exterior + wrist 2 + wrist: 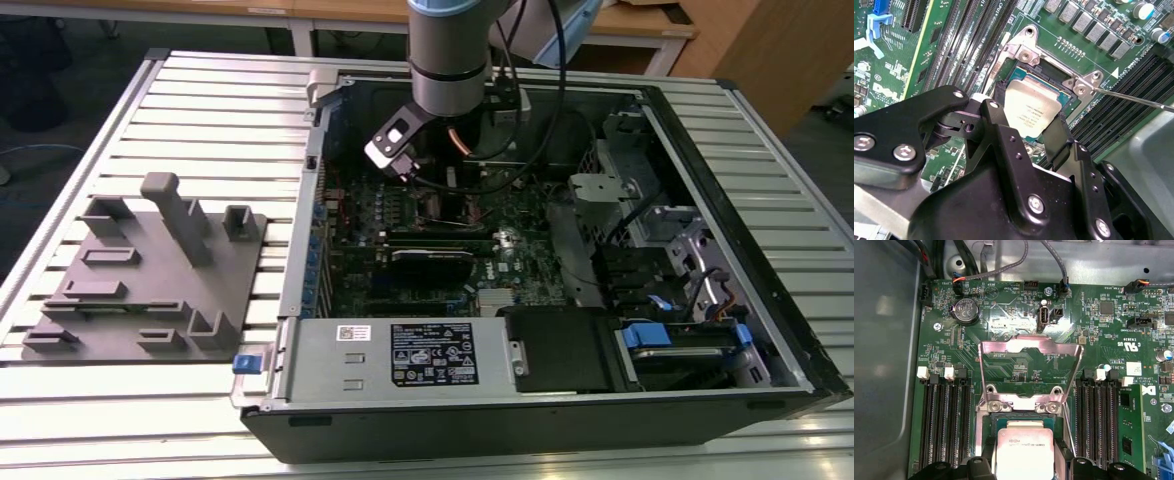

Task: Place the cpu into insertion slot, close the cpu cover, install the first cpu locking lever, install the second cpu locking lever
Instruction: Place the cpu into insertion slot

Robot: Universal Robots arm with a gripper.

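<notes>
- In the second wrist view, pinching the chip [1030,106] with the claw [1028,116], the two black fingers closed on its opposite edges right over the socket [1051,77]; not showing whether it is fully seated.
- Judging the chip light, stiff and flat, with a slick metal top and probably a delicate underside; calling for a hold on the thin edges only, kept level, with little squeeze.
- Noting a thin lever rod [1134,99] sticking out beside the socket, apart from the fingers.
- In the first wrist view, seeing the cover [1029,344] swung up behind the socket, with the chip just below its hinge and long memory slots [946,425] crowding both sides.
- In the exterior view, reaching the arm [447,60] down into an open computer case [534,430] lying on a slatted metal surface [134,410], with a grey block tray [147,280] beside it on the exterior view's left; offering tight room among cables and walls.
</notes>
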